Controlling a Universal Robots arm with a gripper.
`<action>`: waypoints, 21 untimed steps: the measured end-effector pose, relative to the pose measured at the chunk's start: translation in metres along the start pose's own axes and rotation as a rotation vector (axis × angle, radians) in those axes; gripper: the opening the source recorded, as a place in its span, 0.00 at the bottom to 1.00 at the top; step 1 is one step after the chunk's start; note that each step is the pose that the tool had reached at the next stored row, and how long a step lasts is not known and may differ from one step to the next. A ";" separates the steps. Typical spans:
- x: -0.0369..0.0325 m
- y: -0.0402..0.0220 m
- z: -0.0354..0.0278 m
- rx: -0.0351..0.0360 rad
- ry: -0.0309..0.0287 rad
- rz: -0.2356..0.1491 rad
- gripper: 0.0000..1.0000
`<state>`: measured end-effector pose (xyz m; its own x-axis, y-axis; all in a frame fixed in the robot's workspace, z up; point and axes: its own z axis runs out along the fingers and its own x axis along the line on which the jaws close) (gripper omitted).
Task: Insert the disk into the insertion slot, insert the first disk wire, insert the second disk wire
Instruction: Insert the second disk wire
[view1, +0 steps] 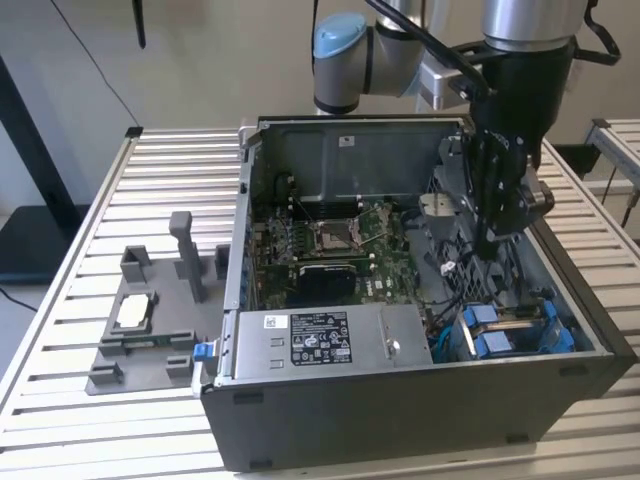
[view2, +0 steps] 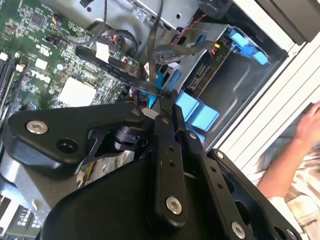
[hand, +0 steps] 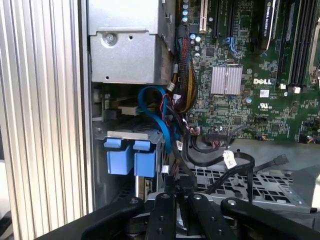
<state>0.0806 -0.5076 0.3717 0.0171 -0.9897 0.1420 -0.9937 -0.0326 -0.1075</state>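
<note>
In the exterior view, the black gripper (view1: 492, 240) hangs inside the open black computer case (view1: 400, 420) on a slatted metal table (view1: 60, 420), above loose cables near the case's right-hand wall. The disk (view1: 510, 330), marked by its blue end tabs, sits in the insertion slot (view1: 452, 345) at the case's near corner on the exterior view's right, just beside the grey power-supply box (view1: 320, 340). A grey fixture tray (view1: 150, 330) lies on the table outside the case, on the exterior view's left. In the second wrist view, the gripper's fingers (view2: 162, 112) are drawn together on a thin black cable (view2: 120, 75) above the green circuit board (view2: 45, 55); the disk's blue tabs (view2: 197, 112) lie just beyond, and a person's hand (view2: 307, 127) rests past the case wall. In the first wrist view, the blue tabs (hand: 131, 156) stand at the slot's mouth, beside blue and black cables (hand: 165, 125).
</note>
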 end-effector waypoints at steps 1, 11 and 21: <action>0.0017 -0.0004 0.0005 -0.0017 -0.0001 0.000 0.16; 0.0191 -0.0052 0.0079 -0.0247 -0.0095 -0.003 0.16; 0.0308 -0.0124 0.0124 -0.0376 -0.1001 0.005 0.16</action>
<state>0.0949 -0.5394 0.3652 0.0213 -0.9989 0.0423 -0.9972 -0.0242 -0.0707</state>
